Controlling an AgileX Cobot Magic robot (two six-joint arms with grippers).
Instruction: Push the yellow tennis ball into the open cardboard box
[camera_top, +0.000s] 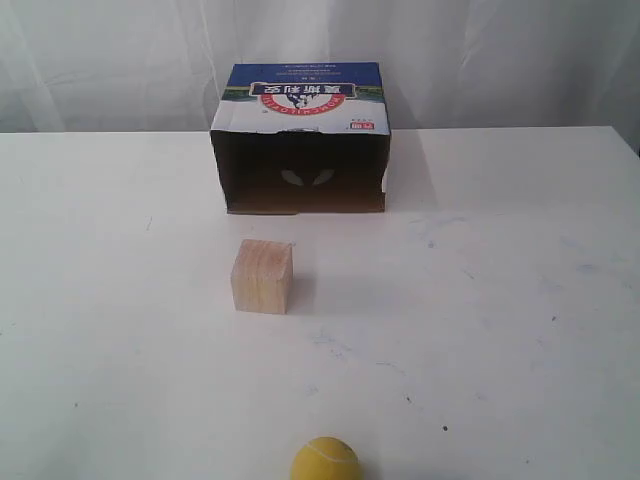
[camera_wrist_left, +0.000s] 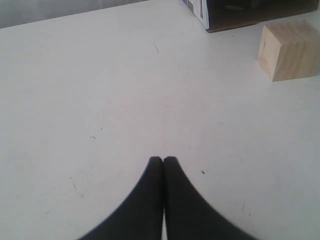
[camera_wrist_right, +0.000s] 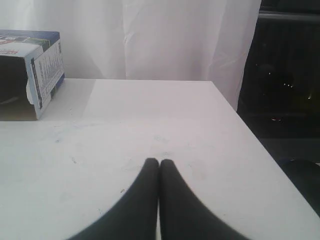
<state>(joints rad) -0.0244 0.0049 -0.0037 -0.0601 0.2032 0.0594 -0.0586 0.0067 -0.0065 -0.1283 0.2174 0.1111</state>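
Yellow ball (camera_top: 326, 461) (far from box (camera_top: 300, 100))

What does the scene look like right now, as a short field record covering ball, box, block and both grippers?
ball: yellow tennis ball on the table, near edge of exterior view, outside the box
box: open cardboard box at far side, dark opening facing the ball
block: wooden cube between ball and box, slightly left of the straight path
left gripper: shut, holding nothing
right gripper: shut, holding nothing
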